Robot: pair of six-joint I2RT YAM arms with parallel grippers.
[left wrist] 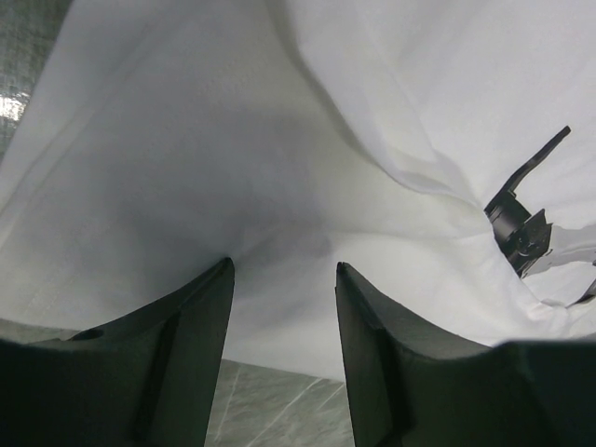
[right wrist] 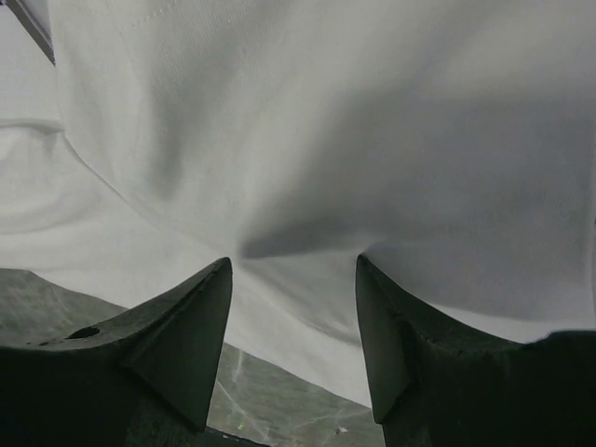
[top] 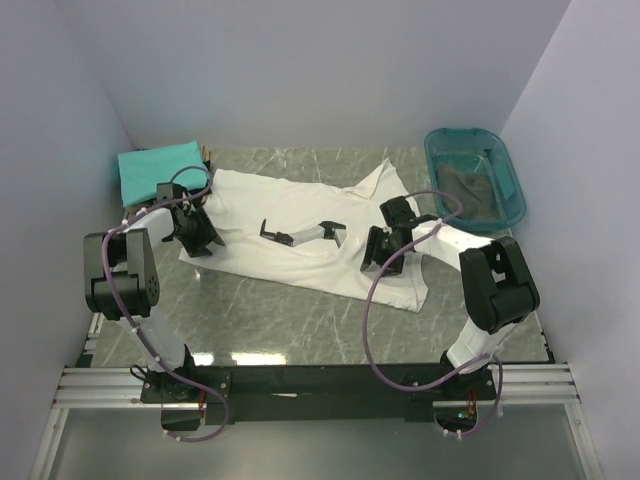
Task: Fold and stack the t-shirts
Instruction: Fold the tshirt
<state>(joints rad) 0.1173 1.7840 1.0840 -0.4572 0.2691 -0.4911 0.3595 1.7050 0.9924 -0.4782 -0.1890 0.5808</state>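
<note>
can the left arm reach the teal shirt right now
Probably yes: the teal shirt lies just behind the left claw with nothing between, though that claw is down on the white shirt.

**Top external view.** Illumination is bright, even and diffuse, and arrives from above. Shadows under both arms are soft-edged. The marble table (top: pixel 300 325) shows small bright reflections along its near edge, on the near side of the left tool. The white t-shirt (top: pixel 300 268) sits close to overexposure, so its folds read only faintly. Focus is sharp across the frame.

**Left wrist view.** The left gripper (left wrist: pixel 284 267) casts a soft grey shadow on the cloth directly ahead of its tips. Cloth farther ahead and to the right is brighter. The fingers (left wrist: pixel 186 354) are dark, underexposed and slightly soft.

**Right wrist view.** The right gripper (right wrist: pixel 293 263) casts a similar shadow ahead of its tips, and this shadow spreads to the right. A stitched seam far ahead on the left is in focus.
</note>
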